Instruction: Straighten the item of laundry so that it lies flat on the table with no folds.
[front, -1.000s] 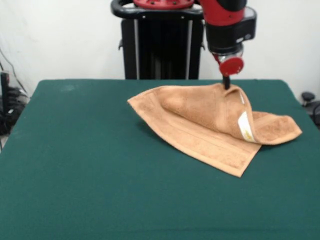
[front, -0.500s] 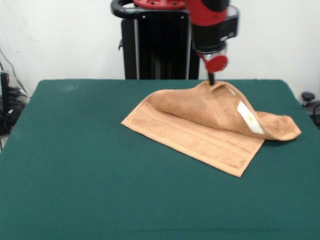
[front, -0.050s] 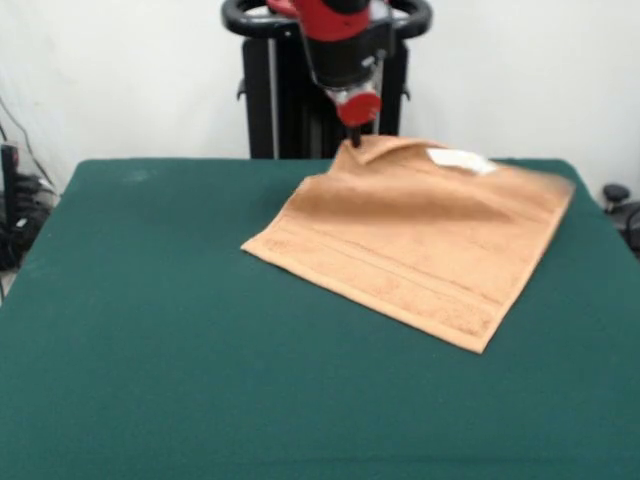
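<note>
Front view: the orange-tan terry towel (front, -0.050s: 420, 245) lies spread over the green felt bench (front, -0.050s: 170, 340), right of the bench's middle and nearer its far edge than its near one. Its near corner points toward the bench's near right part, and a woven band runs along the near left edge. The left corner rests flat on the felt. The far corner is lifted off the bench and hangs from the gripper (front, -0.050s: 352, 143), so the cloth slopes up from the flat near part to that raised point. The far right edge also rides above the felt and looks blurred toward the bench's right edge. A small white tag (front, -0.050s: 460, 158) sits on top of the towel close to the raised far edge, just right of the gripper.

The red and black arm (front, -0.050s: 340, 40) comes down over the bench's far edge, a round red part just above the gripper. The jaws are pinching the towel's far corner; the cloth bunches into a small peak where they hold it
</note>
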